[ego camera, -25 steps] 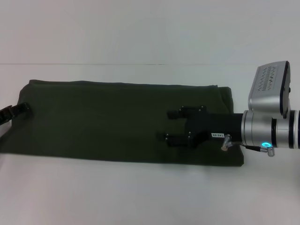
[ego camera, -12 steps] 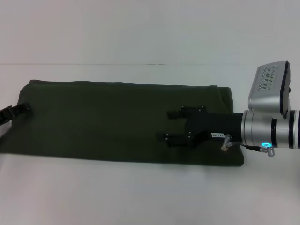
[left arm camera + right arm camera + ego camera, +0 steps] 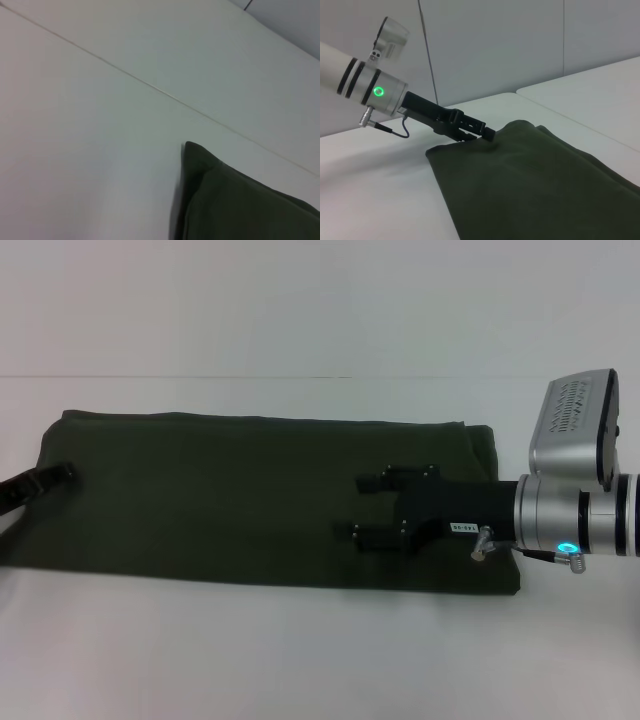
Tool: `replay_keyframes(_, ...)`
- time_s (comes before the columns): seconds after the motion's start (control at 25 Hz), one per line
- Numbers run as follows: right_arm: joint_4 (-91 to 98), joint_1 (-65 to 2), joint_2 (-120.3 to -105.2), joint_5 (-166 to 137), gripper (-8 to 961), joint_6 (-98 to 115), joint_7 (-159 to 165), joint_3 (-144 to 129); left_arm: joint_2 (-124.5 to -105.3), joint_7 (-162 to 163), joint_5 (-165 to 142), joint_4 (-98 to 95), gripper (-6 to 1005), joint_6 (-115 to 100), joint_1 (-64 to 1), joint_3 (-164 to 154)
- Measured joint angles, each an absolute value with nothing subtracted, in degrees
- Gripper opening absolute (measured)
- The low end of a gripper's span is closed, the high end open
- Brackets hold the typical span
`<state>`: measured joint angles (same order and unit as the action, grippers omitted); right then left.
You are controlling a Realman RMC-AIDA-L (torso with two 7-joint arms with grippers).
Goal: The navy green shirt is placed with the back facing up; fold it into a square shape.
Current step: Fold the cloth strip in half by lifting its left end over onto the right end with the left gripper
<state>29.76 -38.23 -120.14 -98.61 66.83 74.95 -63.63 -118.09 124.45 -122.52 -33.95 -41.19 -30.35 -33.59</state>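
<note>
The navy green shirt (image 3: 230,500) lies on the white table as a long, flat, plain band running left to right. My right gripper (image 3: 362,508) is open above the shirt's right part, with its fingers pointing left. My left gripper (image 3: 55,478) is at the shirt's left end, at its edge. The right wrist view shows the left gripper (image 3: 482,131) at the middle of the shirt's end edge. The left wrist view shows only one corner of the shirt (image 3: 240,205) on the table.
The white table (image 3: 300,650) extends all round the shirt, with a thin seam (image 3: 200,377) running across behind it. A pale wall (image 3: 495,45) stands beyond the table in the right wrist view.
My left gripper has shifted slightly inward over the shirt's left edge. The right arm and the shirt have not moved.
</note>
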Motion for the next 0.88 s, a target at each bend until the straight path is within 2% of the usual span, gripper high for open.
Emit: replay_keyframes(0.88, 29.96, -38.06, -120.14, -98.61, 787, 66.93, 74.85, -63.63, -118.73, 124.45, -122.50, -31.61, 789, -45.48, -33.56, -34.60)
